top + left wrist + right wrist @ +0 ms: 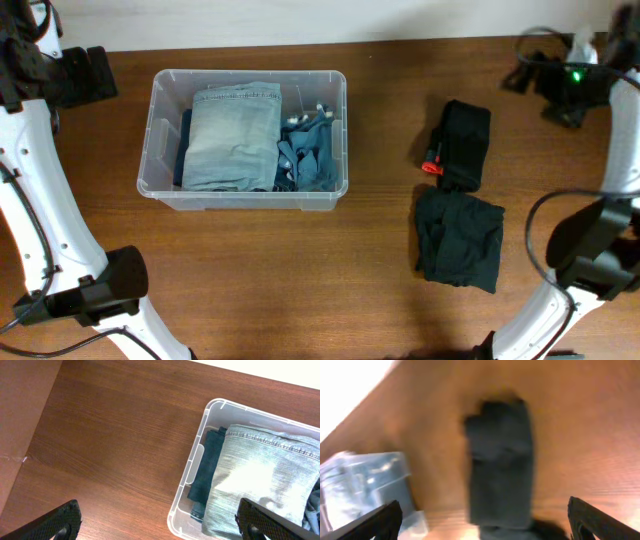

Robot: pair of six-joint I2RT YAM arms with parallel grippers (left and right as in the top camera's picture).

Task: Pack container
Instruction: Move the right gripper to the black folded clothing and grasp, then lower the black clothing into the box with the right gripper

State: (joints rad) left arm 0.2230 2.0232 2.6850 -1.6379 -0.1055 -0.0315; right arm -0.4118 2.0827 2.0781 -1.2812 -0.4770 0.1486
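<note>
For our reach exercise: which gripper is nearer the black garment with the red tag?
Right. The right gripper is off the right side of the black garment; the left gripper is past the left end of the container.

Black clothes (459,240) on wooden table (300,265)

Counter (380,290): dark brown wood grain, far edge meeting a pale wall. Three things rest on it.

Clear plastic container (250,199): left of centre, close to the far edge, long sides parallel to that edge.

Folded black garment (466,140): right of centre, toward the far edge, with a small red tag (432,167) on the side facing the container.

Second dark garment (460,240): folded into a rough square, just on the near side of the first. Touching it or only nearly so; cannot tell.

Both garments lie well apart from the container, bare wood between. Right wrist view is blurred; the folded garment shows only as a dark oblong.
</note>
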